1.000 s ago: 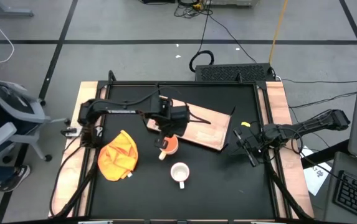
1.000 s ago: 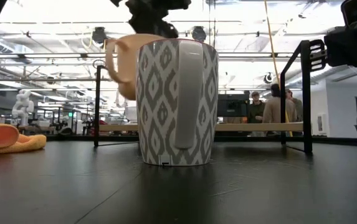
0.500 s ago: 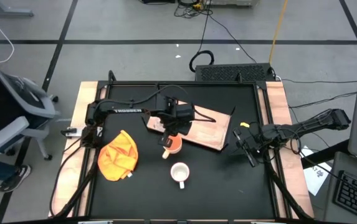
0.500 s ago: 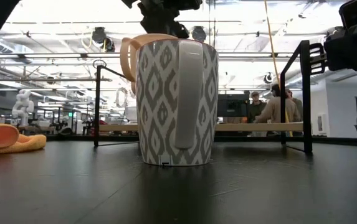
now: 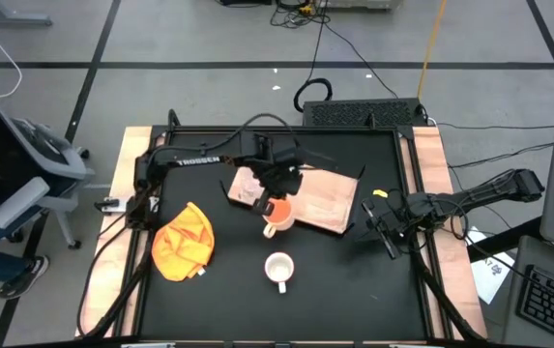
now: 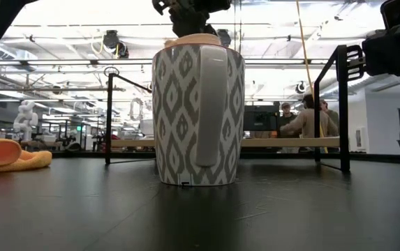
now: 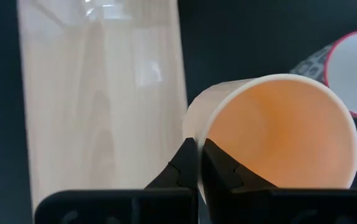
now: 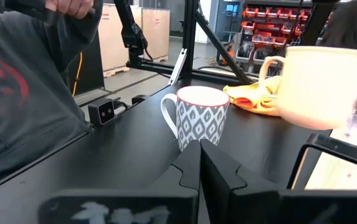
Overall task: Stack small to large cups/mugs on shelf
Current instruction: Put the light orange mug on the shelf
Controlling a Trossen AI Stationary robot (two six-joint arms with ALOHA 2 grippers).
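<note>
Left arm carrying 1 mug over the shelf edge; stacking not yet begun.

Left gripper (image 5: 275,189) pinches the rim of the yellow-orange mug (image 5: 277,213), fingers pressed together on its wall in the left wrist view, mug clear of the tabletop and hanging at the near edge of the shelf (image 5: 325,200). White mug (image 5: 278,268) stands alone on the black table (image 5: 354,290), well apart from the board, untouched. A clear glass cup (image 5: 247,188) seems to sit on the shelf's left end, hard to make out from above. So 0 of 3 nested; all placing is left. Right gripper (image 5: 389,232) waits at the table's right side, fingers pressed together, holding nothing. Orange cloth (image 5: 182,242) lies left of the mugs. Low view: white mug blocks the carried mug almost wholly.
</note>
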